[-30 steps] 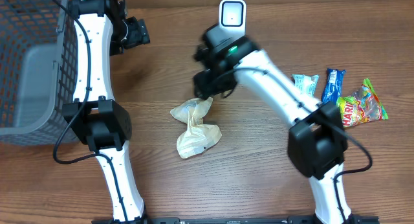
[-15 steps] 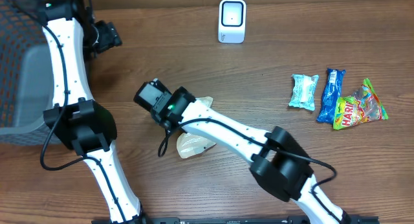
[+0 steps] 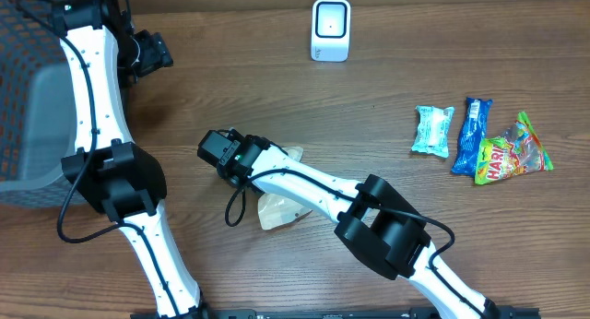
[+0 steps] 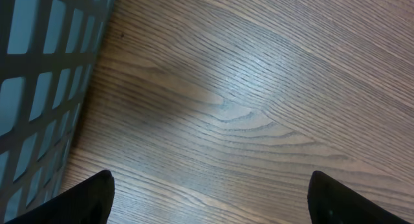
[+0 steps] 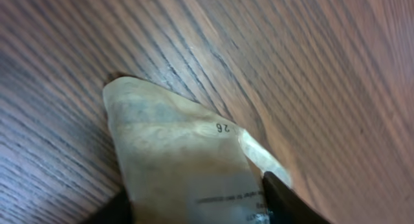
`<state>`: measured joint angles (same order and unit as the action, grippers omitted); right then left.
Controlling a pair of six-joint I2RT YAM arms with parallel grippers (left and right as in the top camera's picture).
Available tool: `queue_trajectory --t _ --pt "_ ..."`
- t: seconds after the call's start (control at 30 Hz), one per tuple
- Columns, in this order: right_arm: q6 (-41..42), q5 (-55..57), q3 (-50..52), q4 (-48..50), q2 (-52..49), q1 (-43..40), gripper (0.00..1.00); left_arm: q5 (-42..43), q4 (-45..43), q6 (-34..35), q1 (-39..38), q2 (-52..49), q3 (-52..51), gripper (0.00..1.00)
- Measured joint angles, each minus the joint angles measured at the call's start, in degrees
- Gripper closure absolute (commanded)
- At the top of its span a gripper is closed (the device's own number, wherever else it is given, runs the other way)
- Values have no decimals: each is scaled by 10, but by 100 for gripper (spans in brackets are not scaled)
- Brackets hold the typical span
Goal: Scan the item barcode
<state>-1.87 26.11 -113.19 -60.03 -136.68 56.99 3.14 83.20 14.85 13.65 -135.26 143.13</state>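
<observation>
Pouch [image 3: 277,211] lies on the surface [image 3: 387,70], one end between the fingers of my right hand [image 5: 200,201]; whether they clamp it I cannot tell. My left hand [image 4: 207,198] stands apart beside the basket [image 4: 39,68]. The pouch's print is blurred and cut off.

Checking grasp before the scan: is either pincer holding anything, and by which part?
Nothing in the open left pincer. The right pincer has a fingertip at each side of the beige packet; whether it is clamped cannot be told.
</observation>
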Motion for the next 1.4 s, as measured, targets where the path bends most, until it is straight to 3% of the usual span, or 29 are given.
queue_trajectory --t 0.17,0.37,0.6,0.83,1.0,1.2,1.23,1.3,1.4 --pt "-1 11 -8 -14 0 0 95 0 2 0 0 0 0 13" --pt "2 -56 -49 -74 0 -12 96 0 13 -1 -1 0 0 19" --pt "7 -307 -110 -116 24 -110 96 -2 13 -20 -14 0 0 16" --pt "-44 -685 -113 -115 64 -299 96 -2 10 -30 -41 0 0 12" --pt "-89 -872 -43 -79 67 -381 96 -2 14 -30 -57 0 0 10" --pt "-92 -1045 137 82 67 -413 96 -2 24 -30 -76 0 0 11" --pt "-83 -1064 167 113 67 -417 96 -2 24 -30 -80 0 0 11" --pt "-70 -1088 206 144 67 -425 79 -2 24 -30 -88 0 0 10" --pt "-55 -1078 227 151 67 -433 64 1 23 -30 -100 0 0 11"
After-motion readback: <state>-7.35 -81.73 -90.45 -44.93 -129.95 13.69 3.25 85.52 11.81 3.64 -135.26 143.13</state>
